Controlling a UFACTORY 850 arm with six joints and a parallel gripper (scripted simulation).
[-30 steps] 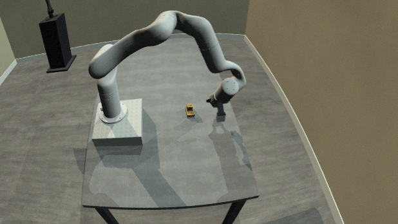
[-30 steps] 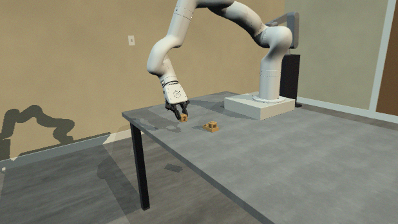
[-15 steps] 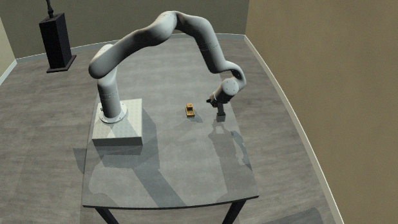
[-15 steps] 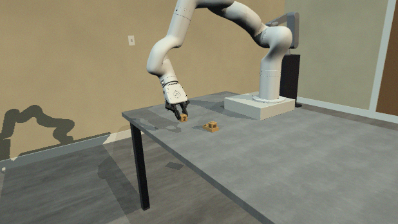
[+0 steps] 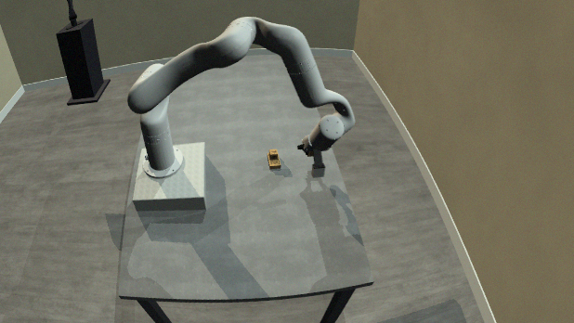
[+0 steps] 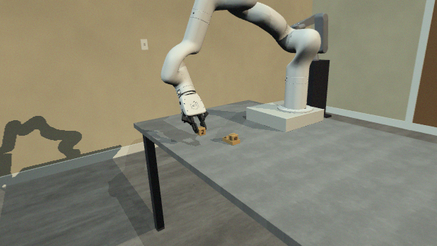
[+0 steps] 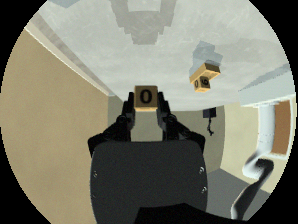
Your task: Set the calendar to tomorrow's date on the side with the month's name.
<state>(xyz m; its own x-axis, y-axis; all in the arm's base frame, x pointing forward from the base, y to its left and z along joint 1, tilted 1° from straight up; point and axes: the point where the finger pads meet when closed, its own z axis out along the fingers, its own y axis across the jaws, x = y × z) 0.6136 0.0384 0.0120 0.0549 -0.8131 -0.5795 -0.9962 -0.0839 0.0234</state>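
My gripper (image 6: 198, 126) is shut on a small wooden digit cube (image 6: 201, 131). It holds the cube low over the table near the far edge, apart from the tray. In the exterior view the cube's side shows a 2. In the wrist view the cube (image 7: 145, 96) sits between my fingertips and shows a 0. The wooden calendar tray (image 6: 230, 141) lies flat on the table with one cube standing in it. The tray also shows in the top view (image 5: 274, 159) and in the wrist view (image 7: 205, 75). In the top view my gripper (image 5: 319, 163) hides the held cube.
The arm's base plate (image 5: 171, 176) stands on the table's back left. The table edge (image 6: 155, 136) runs close beside my gripper. A dark cabinet (image 5: 81, 58) stands on the floor beyond the table.
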